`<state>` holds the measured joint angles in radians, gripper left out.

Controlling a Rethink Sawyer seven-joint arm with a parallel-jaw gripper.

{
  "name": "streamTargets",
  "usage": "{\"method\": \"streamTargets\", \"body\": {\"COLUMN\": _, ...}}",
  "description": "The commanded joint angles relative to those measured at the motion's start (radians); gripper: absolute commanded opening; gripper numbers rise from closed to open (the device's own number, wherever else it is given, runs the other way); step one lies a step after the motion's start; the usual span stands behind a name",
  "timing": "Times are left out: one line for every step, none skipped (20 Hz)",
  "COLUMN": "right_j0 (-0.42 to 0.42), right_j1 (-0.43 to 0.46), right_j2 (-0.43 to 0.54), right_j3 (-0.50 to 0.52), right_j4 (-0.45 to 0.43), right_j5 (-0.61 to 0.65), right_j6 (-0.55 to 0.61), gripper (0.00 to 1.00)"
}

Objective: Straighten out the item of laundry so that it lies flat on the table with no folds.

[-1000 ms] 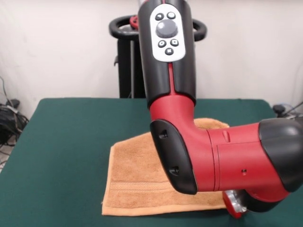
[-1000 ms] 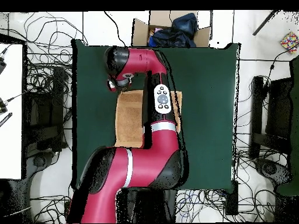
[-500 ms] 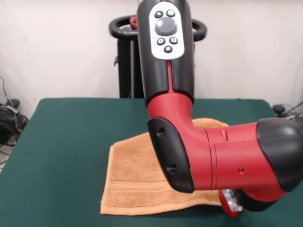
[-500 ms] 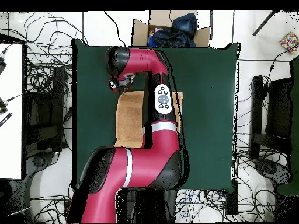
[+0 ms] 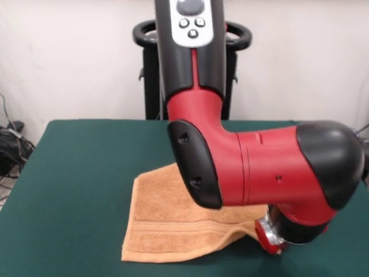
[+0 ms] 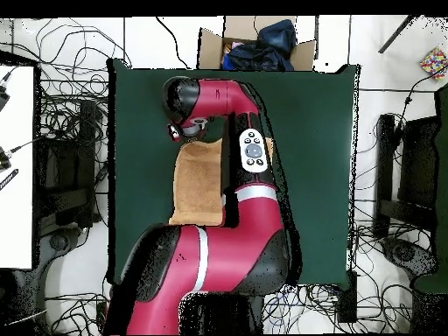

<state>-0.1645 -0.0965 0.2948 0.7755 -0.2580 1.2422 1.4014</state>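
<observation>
Towel [image 5: 164,222] on table [image 5: 75,173], label unseen

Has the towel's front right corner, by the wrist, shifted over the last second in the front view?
Yes. The towel corner under the wrist has pulled left and lifted off the table, away from the table's right side.

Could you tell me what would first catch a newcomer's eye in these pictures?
The big red and black arm fills the front view, bent low over the table. Under it lies an orange towel, its near corner by the wrist drawn up. The gripper itself is partly in view.
</observation>
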Motion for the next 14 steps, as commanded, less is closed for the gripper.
{"method": "streamTargets", "body": {"right_j0": -0.064, "right_j1": -0.139, "right_j2": 0.018, "right_j3": 0.286, "right_j4": 0.017, "right_j5": -0.2, "right_j6": 0.036, "gripper": 0.0}}
{"method": "streamTargets", "body": {"right_j0": -0.085, "right_j1": -0.188, "right_j2": 0.024, "right_j3": 0.357, "right_j4": 0.025, "right_j5": -0.243, "right_j6": 0.035, "gripper": 0.0}}
{"method": "streamTargets", "body": {"right_j0": -0.105, "right_j1": -0.237, "right_j2": 0.031, "right_j3": 0.428, "right_j4": 0.032, "right_j5": -0.287, "right_j6": 0.034, "gripper": 0.0}}
{"method": "streamTargets", "body": {"right_j0": -0.116, "right_j1": -0.254, "right_j2": 0.038, "right_j3": 0.459, "right_j4": 0.032, "right_j5": -0.327, "right_j6": 0.038, "gripper": 0.0}}
{"method": "streamTargets", "body": {"right_j0": -0.121, "right_j1": -0.259, "right_j2": 0.046, "right_j3": 0.471, "right_j4": 0.032, "right_j5": -0.357, "right_j6": 0.044, "gripper": 0.0}}
{"method": "streamTargets", "body": {"right_j0": -0.128, "right_j1": -0.269, "right_j2": 0.056, "right_j3": 0.489, "right_j4": 0.033, "right_j5": -0.399, "right_j6": 0.054, "gripper": 0.0}}
{"method": "streamTargets", "body": {"right_j0": -0.135, "right_j1": -0.274, "right_j2": 0.069, "right_j3": 0.503, "right_j4": 0.037, "right_j5": -0.434, "right_j6": 0.061, "gripper": 0.0}}
{"method": "streamTargets", "body": {"right_j0": -0.145, "right_j1": -0.283, "right_j2": 0.084, "right_j3": 0.524, "right_j4": 0.041, "right_j5": -0.483, "right_j6": 0.073, "gripper": 0.0}}
{"method": "streamTargets", "body": {"right_j0": -0.156, "right_j1": -0.294, "right_j2": 0.101, "right_j3": 0.545, "right_j4": 0.048, "right_j5": -0.518, "right_j6": 0.076, "gripper": 0.0}}
{"method": "streamTargets", "body": {"right_j0": -0.166, "right_j1": -0.308, "right_j2": 0.113, "right_j3": 0.566, "right_j4": 0.054, "right_j5": -0.543, "right_j6": 0.079, "gripper": 0.0}}
{"method": "streamTargets", "body": {"right_j0": -0.175, "right_j1": -0.321, "right_j2": 0.125, "right_j3": 0.587, "right_j4": 0.06, "right_j5": -0.568, "right_j6": 0.082, "gripper": 0.0}}
{"method": "streamTargets", "body": {"right_j0": -0.184, "right_j1": -0.333, "right_j2": 0.135, "right_j3": 0.61, "right_j4": 0.064, "right_j5": -0.591, "right_j6": 0.082, "gripper": 0.0}}
{"method": "streamTargets", "body": {"right_j0": -0.194, "right_j1": -0.345, "right_j2": 0.145, "right_j3": 0.633, "right_j4": 0.068, "right_j5": -0.613, "right_j6": 0.082, "gripper": 0.0}}
{"method": "streamTargets", "body": {"right_j0": -0.204, "right_j1": -0.357, "right_j2": 0.156, "right_j3": 0.66, "right_j4": 0.07, "right_j5": -0.642, "right_j6": 0.085, "gripper": 0.0}}
